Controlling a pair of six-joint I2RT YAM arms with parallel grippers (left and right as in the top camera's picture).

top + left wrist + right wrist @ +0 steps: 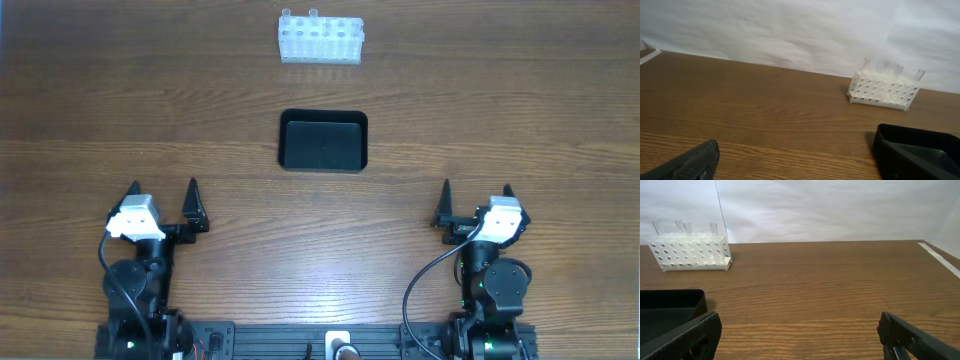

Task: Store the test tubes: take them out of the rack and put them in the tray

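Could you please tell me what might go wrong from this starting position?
The test tubes are clear and some stand close together, so a grasp could knock a neighbour. The rack appears loose on the table, so pulling a tube might lift or tip it. Tubes may roll in the tray.

Cut by the frame edge in both wrist views: black rectangular plastic tray [912, 134]. Clear test tubes [713, 229] in white perforated rack [690, 252]: count unclear, faint against pale backdrop [840, 205].

Brown wood-grain table [120, 100], white wrinkled backdrop [840, 210] behind its far edge, pale strip [940, 257] near a corner
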